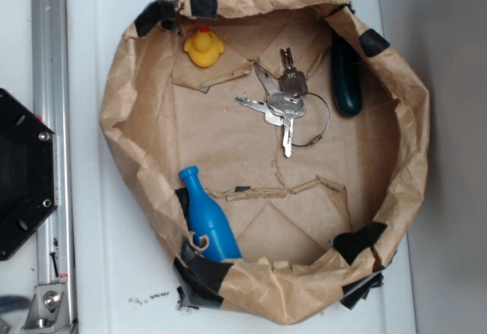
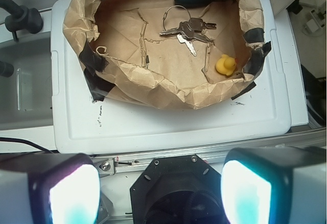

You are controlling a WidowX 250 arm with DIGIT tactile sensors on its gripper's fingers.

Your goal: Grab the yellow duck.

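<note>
The gripper (image 2: 159, 188) hangs with its jaws spread wide and empty, well back from the brown paper nest (image 1: 133, 83), whose crumpled wall stands between it and the contents. Inside the nest, the yellow duck (image 1: 203, 47) sits against the wall, a bunch of keys (image 1: 283, 106) lies near the middle, a dark green case (image 1: 346, 75) rests by the wall beyond the keys, and a blue plastic bottle (image 1: 207, 216) leans across from the duck.

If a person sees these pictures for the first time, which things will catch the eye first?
First the crumpled brown paper bowl patched with black tape, filling the white surface. Inside it, the yellow duck sits by the far rim, a bunch of keys lies near the middle, and a blue bottle leans at the near rim.
</note>
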